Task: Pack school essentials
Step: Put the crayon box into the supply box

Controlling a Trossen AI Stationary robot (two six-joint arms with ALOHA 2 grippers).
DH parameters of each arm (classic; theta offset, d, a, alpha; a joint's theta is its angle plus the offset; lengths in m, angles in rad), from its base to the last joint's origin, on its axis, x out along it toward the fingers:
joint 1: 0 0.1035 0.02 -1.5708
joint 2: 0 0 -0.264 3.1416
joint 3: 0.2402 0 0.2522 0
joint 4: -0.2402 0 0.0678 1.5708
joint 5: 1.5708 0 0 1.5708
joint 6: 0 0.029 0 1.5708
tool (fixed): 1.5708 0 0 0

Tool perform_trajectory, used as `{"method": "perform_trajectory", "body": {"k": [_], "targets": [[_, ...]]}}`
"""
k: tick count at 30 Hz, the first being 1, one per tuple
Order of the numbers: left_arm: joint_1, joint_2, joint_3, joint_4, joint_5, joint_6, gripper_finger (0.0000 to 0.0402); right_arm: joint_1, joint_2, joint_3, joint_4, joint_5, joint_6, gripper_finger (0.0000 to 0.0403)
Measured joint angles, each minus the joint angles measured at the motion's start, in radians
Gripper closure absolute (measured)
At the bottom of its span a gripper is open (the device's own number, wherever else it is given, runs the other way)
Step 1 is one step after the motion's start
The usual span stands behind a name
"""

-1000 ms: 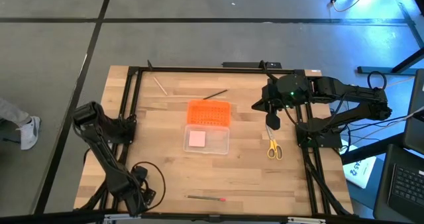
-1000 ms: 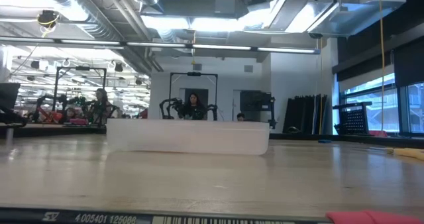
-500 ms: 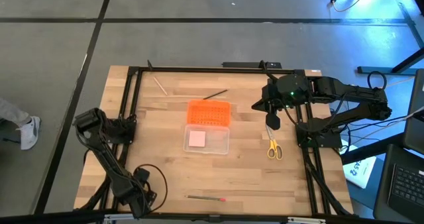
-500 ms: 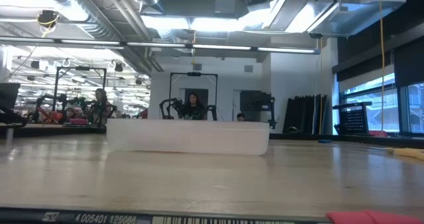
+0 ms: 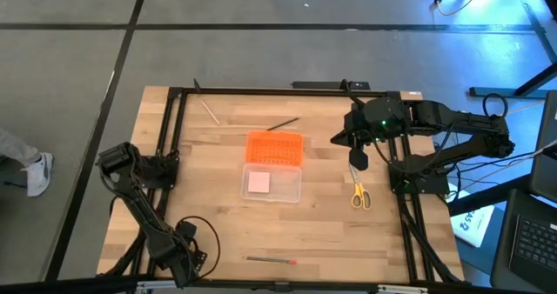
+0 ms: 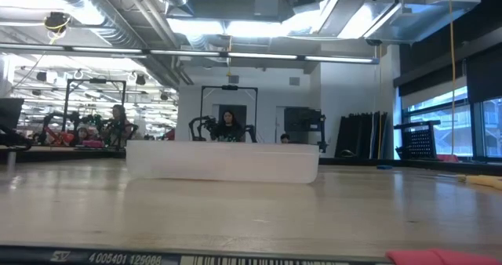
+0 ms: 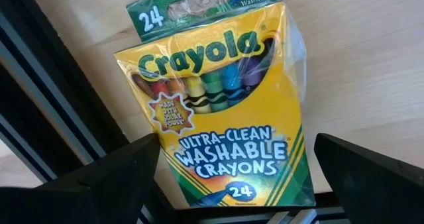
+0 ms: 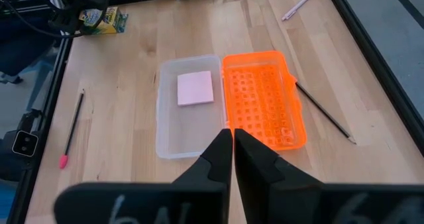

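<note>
A green-yellow crayon box (image 7: 222, 111) lies flat on the wood at the table's near left, beside a black frame rail. My left gripper (image 7: 236, 143) points down over it and is open, with one finger on either side of the box's lower end; I see no touch. In the high view my left gripper (image 5: 178, 255) hides the box. My right gripper (image 8: 232, 148) hangs shut and empty, high above the table's right part. The pale pink block (image 5: 259, 182) lies inside the clear box (image 5: 287, 194). The yellow-handled scissors (image 5: 359, 195) and the red-tipped pencil (image 5: 271, 261) lie on the table.
The orange lid (image 5: 274, 147) lies open against the clear box's far side. A dark pencil (image 5: 283, 123) and a pale pen (image 5: 210, 112) lie near the far edge. Black frame rails (image 5: 174, 129) run along the table's sides. The red-tipped pencil lies between the clear box and the near edge.
My left arm has sunk a little toward the crayon box and then kept still.
</note>
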State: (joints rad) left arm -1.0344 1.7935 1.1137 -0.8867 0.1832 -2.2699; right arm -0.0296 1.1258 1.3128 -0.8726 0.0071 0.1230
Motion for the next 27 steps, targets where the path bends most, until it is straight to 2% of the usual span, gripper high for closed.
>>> {"method": "perform_trajectory", "body": {"k": [11,14,21,27], "targets": [[0.000,0.000,0.000,-0.017,-0.007,-0.030,0.0005,0.000,0.000,0.000,0.000,0.000,-0.001,0.0382],[-0.005,-0.004,0.002,-0.030,-0.040,-0.030,0.0005,0.000,0.000,0.000,0.000,0.000,-0.001,0.0382],[-0.009,-0.008,0.052,-0.157,-0.051,-0.031,0.0005,0.000,0.000,0.000,0.000,0.000,-0.001,0.0382],[-0.015,-0.009,0.043,-0.099,-0.032,-0.030,0.0005,0.000,0.000,0.000,0.000,0.000,-0.001,0.0382]]}}
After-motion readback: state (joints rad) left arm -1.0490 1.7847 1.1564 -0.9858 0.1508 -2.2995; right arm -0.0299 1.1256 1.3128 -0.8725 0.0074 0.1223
